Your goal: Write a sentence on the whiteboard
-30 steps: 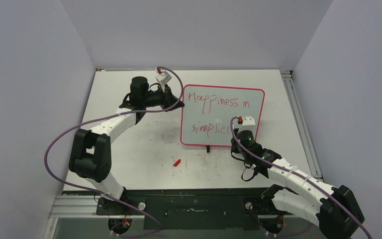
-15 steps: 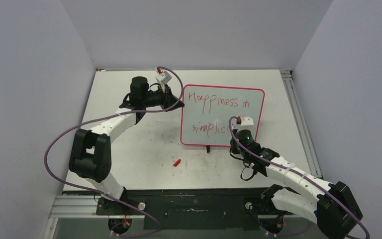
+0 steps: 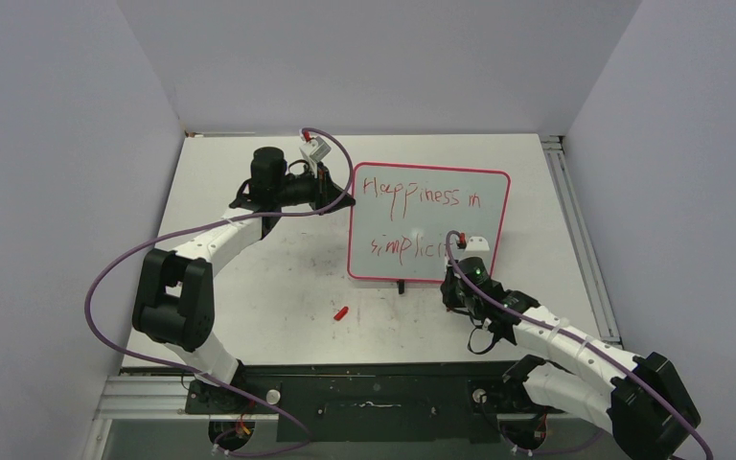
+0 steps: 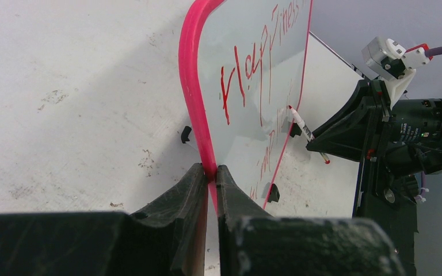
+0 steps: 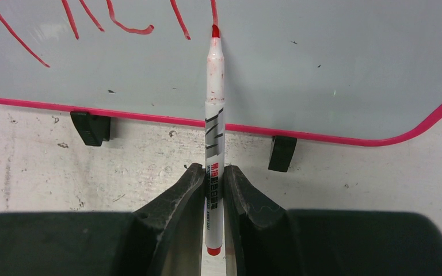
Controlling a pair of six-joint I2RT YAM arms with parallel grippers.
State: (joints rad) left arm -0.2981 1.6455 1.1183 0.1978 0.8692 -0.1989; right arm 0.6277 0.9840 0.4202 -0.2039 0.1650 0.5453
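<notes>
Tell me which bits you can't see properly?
- Top view: the end of the sentence, behind the right gripper.
- Right wrist view: most words, cut off by the top edge.
- Top view: the small red thing, too small to name.
- Right wrist view: the marker's print, too small.

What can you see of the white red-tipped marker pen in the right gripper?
The slim white marker has a red felt tip, red smears on its barrel, black print and a red end plug. Uncapped, it is clamped low on the barrel by the right gripper, pointing straight ahead. Its tip meets the pale grey-white whiteboard at the end of a stroke in the red sentence.
</notes>
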